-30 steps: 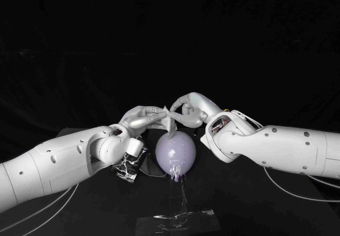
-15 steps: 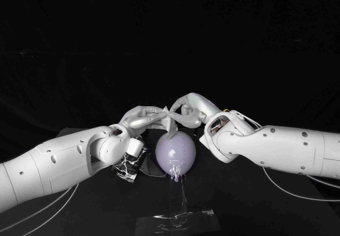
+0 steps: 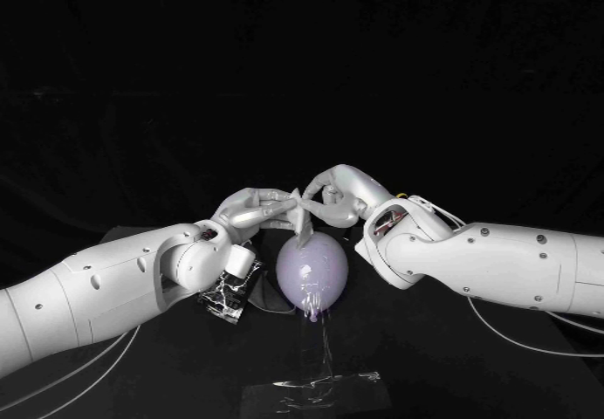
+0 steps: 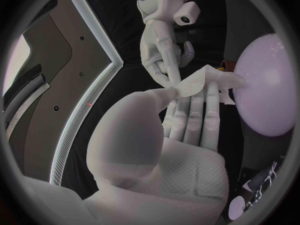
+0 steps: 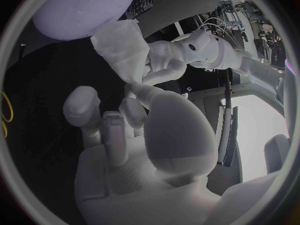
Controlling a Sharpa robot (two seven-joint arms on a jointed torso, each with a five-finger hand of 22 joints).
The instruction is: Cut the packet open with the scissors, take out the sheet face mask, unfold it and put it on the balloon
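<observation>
A pale lilac balloon [image 3: 311, 271] stands upright on a clear stand [image 3: 321, 384] at the middle of the table. Just above its top, my left hand [image 3: 258, 209] and my right hand [image 3: 333, 194] meet, and both pinch the folded white sheet mask [image 3: 299, 214], which hangs down onto the balloon's top. In the left wrist view the mask [image 4: 199, 81] lies between the thumb and fingers of my left hand [image 4: 187, 115], next to the balloon [image 4: 269, 85]. In the right wrist view my right hand [image 5: 125, 120] pinches the mask [image 5: 125, 52] under the balloon [image 5: 81, 7].
The cut packet [image 3: 233, 292], black with white print, lies on the table left of the balloon, under my left forearm. Dark scissor handles [image 3: 267, 295] lie beside it. White cables trail from both arms near the table's front.
</observation>
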